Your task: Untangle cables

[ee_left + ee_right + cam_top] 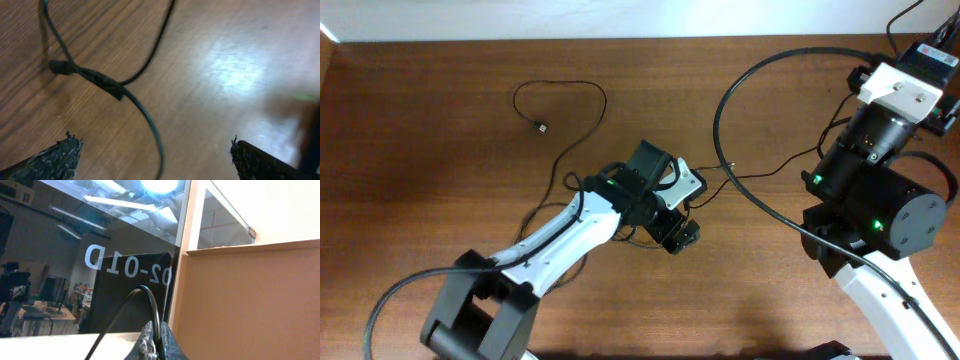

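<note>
With the left gripper (672, 205) low over the middle of the desk (420, 150), its jaws stand wide and grip nothing. Left wrist view: both fingertips (60, 157) sit at the bottom corners; a thin black strand of the cables (107, 85) runs up between them, touching neither. Just beyond the jaws that strand goes through a dark, thicker section where a second strand crosses it, with a stubby end poking out to the left; can't tell if that's a knot or just an overlap. Overhead: more cable loops out to the far left of the gripper and ends in a small plug (541, 128) lying free on the wood; the other run goes back under the left arm; another thin strand lies just right of the gripper, toward the right arm. Right gripper (155, 347): jaws closed tight, aimed at a glass wall (75, 245), away from the desk. A black wire (147, 295) arcs up and comes down at the closed tips; can't tell if it's pinched there or only passing.
</note>
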Controlling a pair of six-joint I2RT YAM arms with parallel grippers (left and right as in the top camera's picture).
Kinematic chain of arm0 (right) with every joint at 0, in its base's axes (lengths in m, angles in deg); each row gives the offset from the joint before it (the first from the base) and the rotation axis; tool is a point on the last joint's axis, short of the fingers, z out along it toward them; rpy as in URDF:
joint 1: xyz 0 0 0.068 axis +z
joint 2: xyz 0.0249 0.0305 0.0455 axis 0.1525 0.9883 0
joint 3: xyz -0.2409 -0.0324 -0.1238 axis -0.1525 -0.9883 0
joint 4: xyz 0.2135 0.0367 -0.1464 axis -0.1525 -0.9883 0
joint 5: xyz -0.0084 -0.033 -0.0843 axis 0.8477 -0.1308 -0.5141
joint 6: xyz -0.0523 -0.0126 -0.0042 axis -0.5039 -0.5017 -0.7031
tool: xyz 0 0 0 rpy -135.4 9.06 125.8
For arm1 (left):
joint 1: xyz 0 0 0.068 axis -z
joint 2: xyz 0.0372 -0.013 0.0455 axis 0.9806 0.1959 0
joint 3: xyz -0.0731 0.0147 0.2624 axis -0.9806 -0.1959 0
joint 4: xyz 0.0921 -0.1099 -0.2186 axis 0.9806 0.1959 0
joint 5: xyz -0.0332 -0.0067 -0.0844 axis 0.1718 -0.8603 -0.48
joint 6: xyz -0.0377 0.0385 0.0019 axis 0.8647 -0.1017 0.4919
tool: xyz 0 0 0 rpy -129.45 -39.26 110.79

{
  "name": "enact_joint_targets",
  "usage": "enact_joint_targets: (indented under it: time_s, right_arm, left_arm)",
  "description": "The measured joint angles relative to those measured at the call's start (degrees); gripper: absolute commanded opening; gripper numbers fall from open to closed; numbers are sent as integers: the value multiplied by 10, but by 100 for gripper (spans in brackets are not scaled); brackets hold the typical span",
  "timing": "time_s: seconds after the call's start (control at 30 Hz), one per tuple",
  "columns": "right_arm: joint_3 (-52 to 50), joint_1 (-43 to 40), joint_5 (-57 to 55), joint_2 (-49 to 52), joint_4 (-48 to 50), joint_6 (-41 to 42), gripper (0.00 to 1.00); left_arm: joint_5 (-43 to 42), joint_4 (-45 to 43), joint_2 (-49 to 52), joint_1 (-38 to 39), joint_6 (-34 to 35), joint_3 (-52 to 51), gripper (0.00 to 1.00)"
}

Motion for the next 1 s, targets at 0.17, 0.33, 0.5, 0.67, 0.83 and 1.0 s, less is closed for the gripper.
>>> enact_joint_targets:
  time_s: [0.17,0.33,0.5,0.67,0.83,1.0]
  right_arm:
    - [0,0,0,0,-8,0,4]
    - [0,0,0,0,-15,1,4]
    - [0,0,-6,1,-37,1,4]
    - [0,0,-9,1,-37,1,4]
    - [0,0,-9,1,-37,1,4]
    - [0,0,-10,1,-39,1,4]
  left_arm:
    - [43,-18,65,8,19,0,72]
    - [57,-21,87,8,29,0,0]
    - [79,-22,87,2,36,1,0]
    - [201,-23,87,-90,85,19,0]
    - [276,-23,87,-248,117,21,0]
    - [279,-8,87,-393,144,21,9]
